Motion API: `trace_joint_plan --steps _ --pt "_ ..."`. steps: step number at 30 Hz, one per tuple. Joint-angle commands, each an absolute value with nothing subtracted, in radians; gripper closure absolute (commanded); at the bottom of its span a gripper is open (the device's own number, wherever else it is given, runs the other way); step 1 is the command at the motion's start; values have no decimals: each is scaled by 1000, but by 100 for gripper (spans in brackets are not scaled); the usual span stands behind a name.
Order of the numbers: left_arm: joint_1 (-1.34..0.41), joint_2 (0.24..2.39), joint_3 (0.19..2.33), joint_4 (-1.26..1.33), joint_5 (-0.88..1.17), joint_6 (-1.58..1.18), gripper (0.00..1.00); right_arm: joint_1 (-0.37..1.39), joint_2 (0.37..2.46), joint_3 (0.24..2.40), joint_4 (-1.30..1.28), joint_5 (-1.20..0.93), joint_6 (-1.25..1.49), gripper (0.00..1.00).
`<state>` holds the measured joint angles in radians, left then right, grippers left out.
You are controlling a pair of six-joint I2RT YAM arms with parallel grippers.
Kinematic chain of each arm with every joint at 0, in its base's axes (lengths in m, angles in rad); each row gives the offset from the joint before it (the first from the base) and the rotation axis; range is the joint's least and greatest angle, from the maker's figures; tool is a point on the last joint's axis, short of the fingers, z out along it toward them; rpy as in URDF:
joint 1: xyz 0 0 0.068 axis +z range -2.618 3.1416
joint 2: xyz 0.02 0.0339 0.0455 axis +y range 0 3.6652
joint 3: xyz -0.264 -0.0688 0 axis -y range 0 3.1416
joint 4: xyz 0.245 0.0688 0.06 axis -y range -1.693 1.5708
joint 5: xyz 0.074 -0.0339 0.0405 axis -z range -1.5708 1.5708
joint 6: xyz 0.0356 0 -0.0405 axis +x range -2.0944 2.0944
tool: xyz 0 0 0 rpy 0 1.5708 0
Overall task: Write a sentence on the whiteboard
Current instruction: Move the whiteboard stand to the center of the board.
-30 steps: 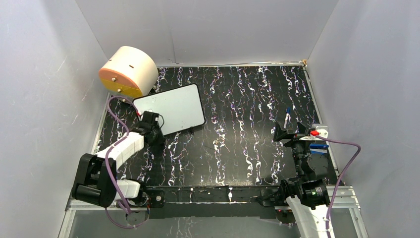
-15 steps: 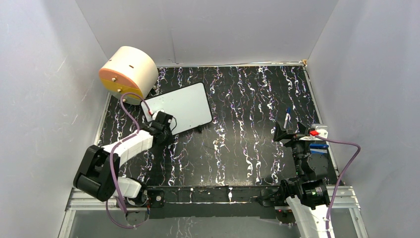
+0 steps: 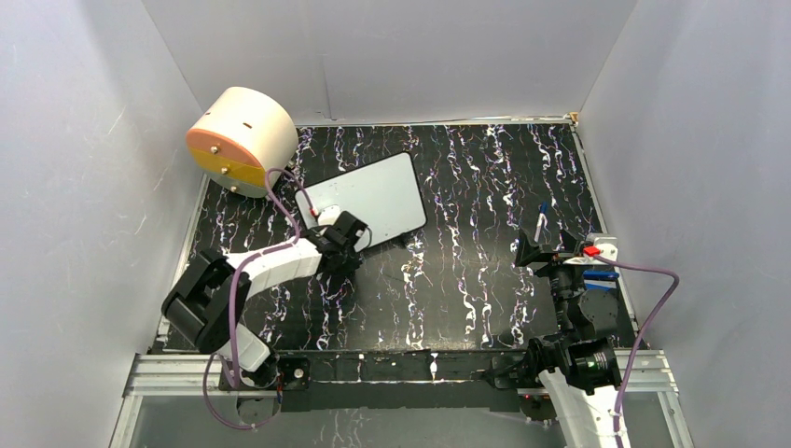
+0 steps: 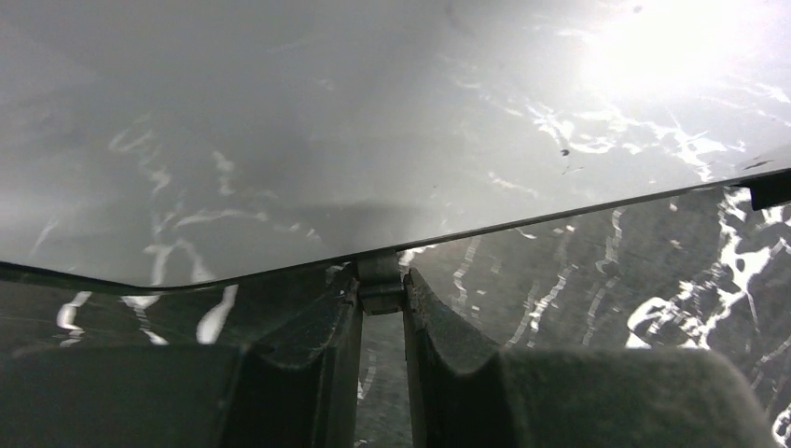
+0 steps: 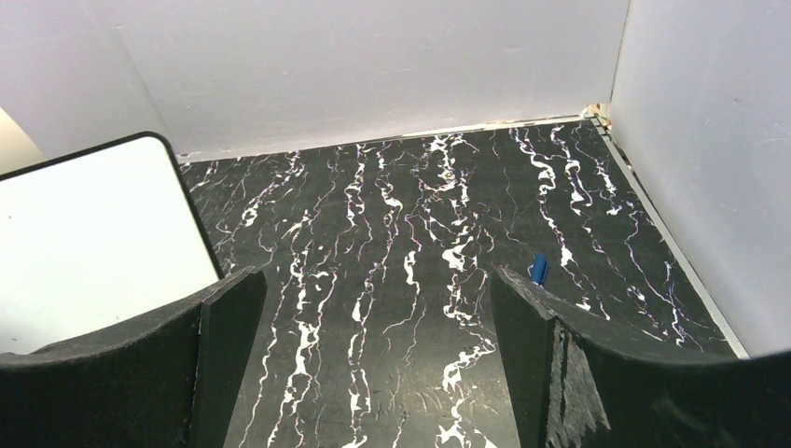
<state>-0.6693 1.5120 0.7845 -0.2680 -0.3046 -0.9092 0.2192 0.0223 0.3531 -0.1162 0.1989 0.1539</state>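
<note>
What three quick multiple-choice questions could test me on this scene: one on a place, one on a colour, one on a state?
1. Where does the cream-and-orange drum stand?
A) far right corner
B) far left corner
C) near middle

2. What colour is the rim of the whiteboard?
A) black
B) red
C) yellow

3. How is the right hand?
A) shut on the whiteboard
B) shut on the drum
C) open, holding nothing

Answers:
1 B: it sits at the far left, beyond the whiteboard.
2 A: a thin black edge runs round the pale face.
3 C: its fingers stand wide apart with nothing between them.
</note>
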Motion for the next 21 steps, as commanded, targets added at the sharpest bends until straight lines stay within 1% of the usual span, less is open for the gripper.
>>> trace_joint_plan --steps 1,9,21 --pt "-760 1553 858 -325 -304 -996 100 226 6 376 -60 199 144 1" --pt "-844 1649 948 -362 -340 -1033 100 227 6 379 -69 206 146 1" --pt "-930 1673 957 -366 -331 -1066 100 226 6 379 -65 239 137 1"
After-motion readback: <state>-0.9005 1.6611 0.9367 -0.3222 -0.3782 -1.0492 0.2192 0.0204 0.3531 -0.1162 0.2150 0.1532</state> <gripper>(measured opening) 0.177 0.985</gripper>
